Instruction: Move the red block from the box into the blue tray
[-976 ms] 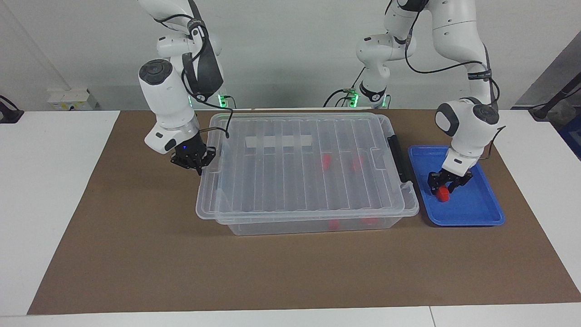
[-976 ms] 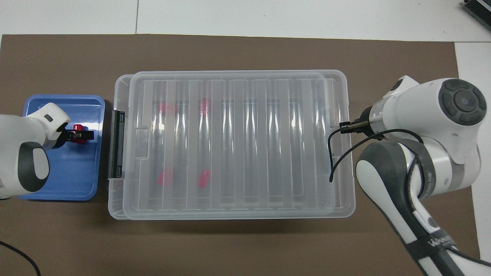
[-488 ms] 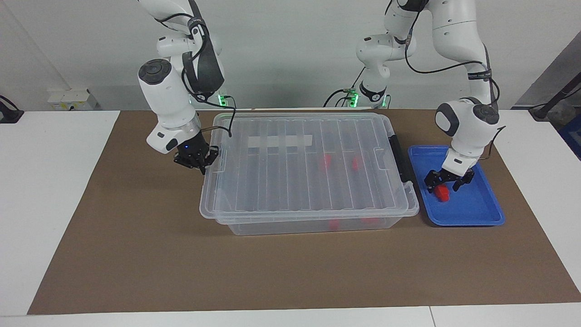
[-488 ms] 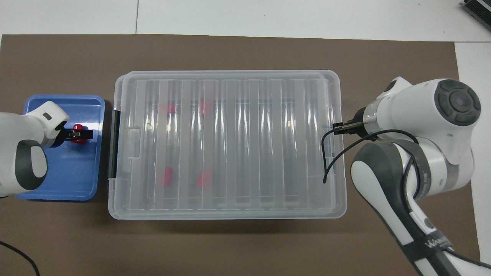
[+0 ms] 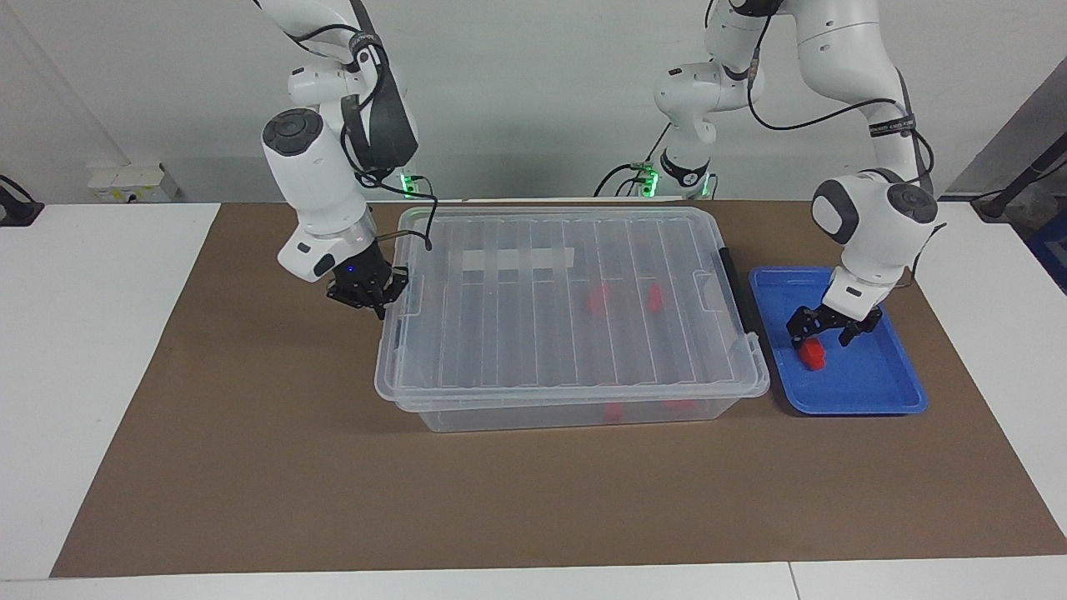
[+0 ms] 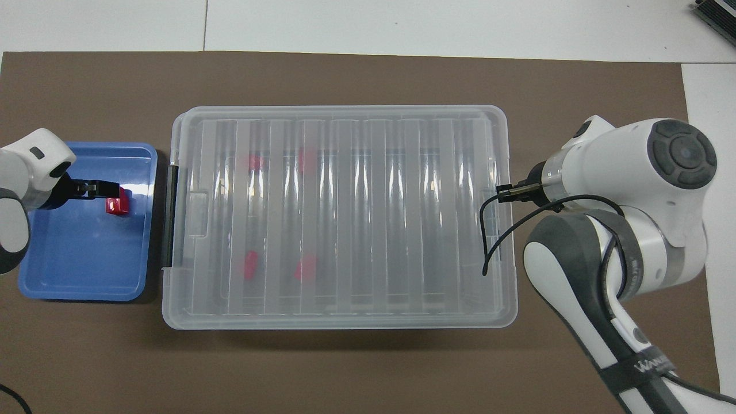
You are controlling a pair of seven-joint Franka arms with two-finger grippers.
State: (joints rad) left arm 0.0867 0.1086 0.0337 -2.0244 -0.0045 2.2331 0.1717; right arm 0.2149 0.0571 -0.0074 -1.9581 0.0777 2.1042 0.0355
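The small red plastic block (image 5: 813, 356) lies in the shallow blue plastic tray (image 5: 875, 392), beneath the left gripper (image 5: 831, 332), fingers wide. Four like blocks sit inside the lidded clear plastic box (image 5: 575, 392); the right gripper (image 5: 377, 302), fingers together, is at its lid's edge.

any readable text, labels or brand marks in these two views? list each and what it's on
"WANU...": white lettering on the black strap around the right arm, overhead view; it runs off, so the rest is unreadable.
White lettering on the black strap around the left arm, facing view: too small to read.
Nothing else lettered shows.
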